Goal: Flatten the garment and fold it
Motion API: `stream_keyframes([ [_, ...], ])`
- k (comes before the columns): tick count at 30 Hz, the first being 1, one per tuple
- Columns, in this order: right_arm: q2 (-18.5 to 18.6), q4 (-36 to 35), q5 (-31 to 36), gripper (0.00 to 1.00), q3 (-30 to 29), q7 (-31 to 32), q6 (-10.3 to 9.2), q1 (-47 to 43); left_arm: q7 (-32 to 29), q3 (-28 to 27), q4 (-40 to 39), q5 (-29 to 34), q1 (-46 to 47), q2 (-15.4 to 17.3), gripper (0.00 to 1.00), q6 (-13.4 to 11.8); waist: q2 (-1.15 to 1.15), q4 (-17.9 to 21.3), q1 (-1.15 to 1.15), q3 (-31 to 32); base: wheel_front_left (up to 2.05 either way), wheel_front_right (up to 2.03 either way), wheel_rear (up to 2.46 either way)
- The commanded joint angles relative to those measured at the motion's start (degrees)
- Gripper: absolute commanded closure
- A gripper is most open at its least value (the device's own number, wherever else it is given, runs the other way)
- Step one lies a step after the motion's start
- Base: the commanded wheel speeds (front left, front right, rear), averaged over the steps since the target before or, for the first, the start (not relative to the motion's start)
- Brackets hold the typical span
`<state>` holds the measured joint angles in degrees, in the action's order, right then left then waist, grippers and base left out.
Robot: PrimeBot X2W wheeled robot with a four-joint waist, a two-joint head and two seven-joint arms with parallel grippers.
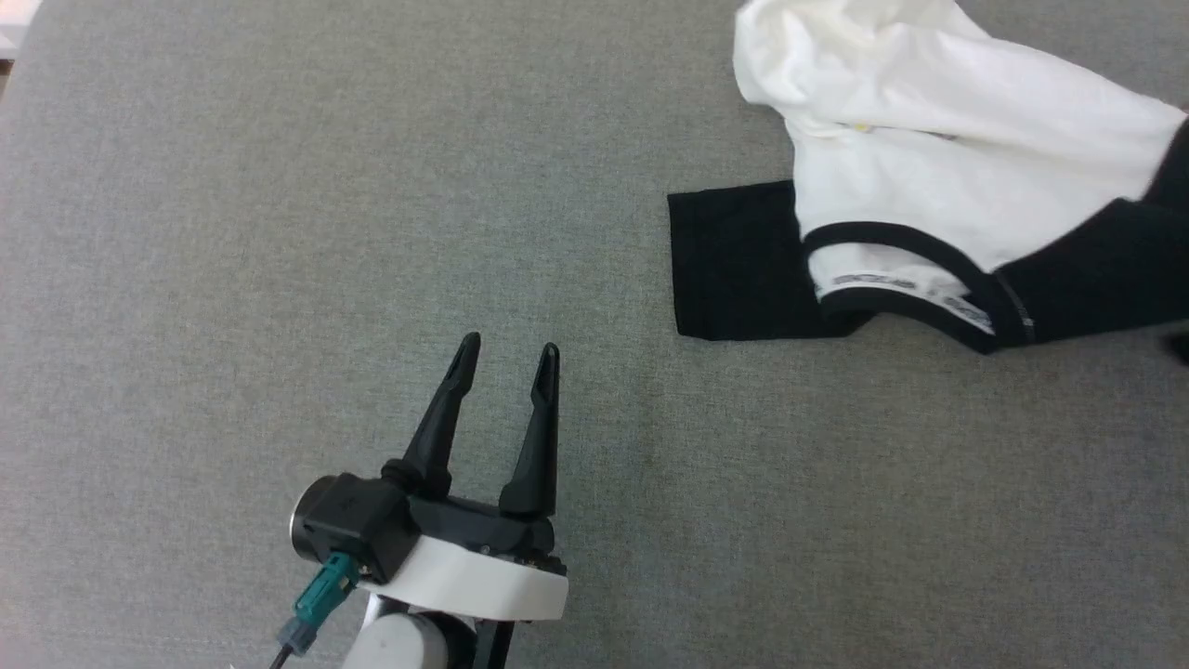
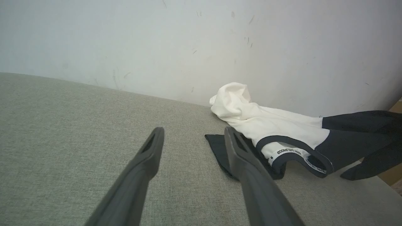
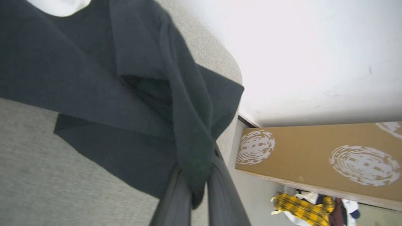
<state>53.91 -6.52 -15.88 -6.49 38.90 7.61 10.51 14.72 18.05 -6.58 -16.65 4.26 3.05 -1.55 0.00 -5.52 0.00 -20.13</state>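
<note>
Garment sleeve (image 3: pixel 94 78) over right jaws' tips

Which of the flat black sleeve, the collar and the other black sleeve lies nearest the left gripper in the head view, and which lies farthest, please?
From the left gripper:
1. Flat black sleeve, lying up and to its right.
2. Collar, further right, past that sleeve.
3. Other black sleeve, at the far right edge.
</note>
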Motion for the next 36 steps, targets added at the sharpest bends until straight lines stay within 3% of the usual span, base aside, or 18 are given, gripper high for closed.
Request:
stream_keyframes([
  [1, 3.2, 0.5, 1.2, 1.0, 1.3, -1.0, -0.12, -0.6, 0.3, -0.2, 0.1, 0.1, 0.8, -0.1, 0.0, 0.4, 0.0, 0.1, 0.0, 0.4, 0.0, 0.0, 0.0],
  [5, 12.7, 3.5, 4.0, 1.0, 7.3, -4.4, -0.12, -5.3, 0.3, -0.2, 0.5, 0.1, 0.3, -0.1, 0.0, 0.7, 0.0, -1.1, 0.0, 0.4, 0.0, 0.0, 0.0],
  [9, 11.8, 7.8, 2.3, 1.0, 11.2, -7.8, -0.12, -7.5, 0.3, 0.4, 0.8, 0.1, -0.2, -0.2, 0.0, 0.7, 0.0, -2.1, 0.0, 0.2, 0.0, 0.0, 0.0],
  [10, 11.0, 8.7, 2.0, 0.96, 11.9, -8.4, -0.12, -7.6, 0.3, 0.6, 0.9, 0.1, -0.2, -0.2, 0.0, 0.7, 0.0, -2.2, 0.0, 0.2, 0.0, 0.0, 0.0],
  [12, 8.6, 10.3, 1.6, 0.54, 12.5, -9.9, -0.12, -6.8, 0.3, 0.8, 1.1, 0.0, -0.2, -0.2, 0.0, 0.7, 0.0, -2.3, 0.0, 0.3, 0.0, 0.0, 0.0],
  [13, 7.4, 10.9, 1.8, 0.0, 12.7, -10.9, -0.12, -6.1, 0.3, 0.8, 1.1, 0.1, -0.1, -0.2, 0.0, 0.7, 0.0, -2.2, 0.0, 0.4, 0.0, 0.0, 0.0],
  [21, -3.5, 13.1, -1.8, 0.0, 9.0, -15.2, -0.12, -0.5, 0.3, -0.1, 1.9, 0.2, -1.5, -0.1, 0.0, 1.1, 0.0, 0.6, 0.0, 4.5, 0.0, 0.0, 0.0],
  [28, -11.7, 5.5, -5.8, 0.0, 2.6, -16.8, -0.12, 0.4, 0.3, -1.1, 1.6, -0.1, -3.5, 0.6, 0.0, 1.4, 0.0, 3.3, 0.0, 8.5, 0.0, 0.0, 0.0],
  [36, -29.2, -5.6, -3.8, 0.0, -5.2, -25.3, -0.12, -5.1, 0.3, -1.4, 0.1, -0.3, -4.7, 1.2, 0.0, 1.4, 0.0, 4.6, 0.0, 9.4, 0.0, 0.0, 0.0],
])
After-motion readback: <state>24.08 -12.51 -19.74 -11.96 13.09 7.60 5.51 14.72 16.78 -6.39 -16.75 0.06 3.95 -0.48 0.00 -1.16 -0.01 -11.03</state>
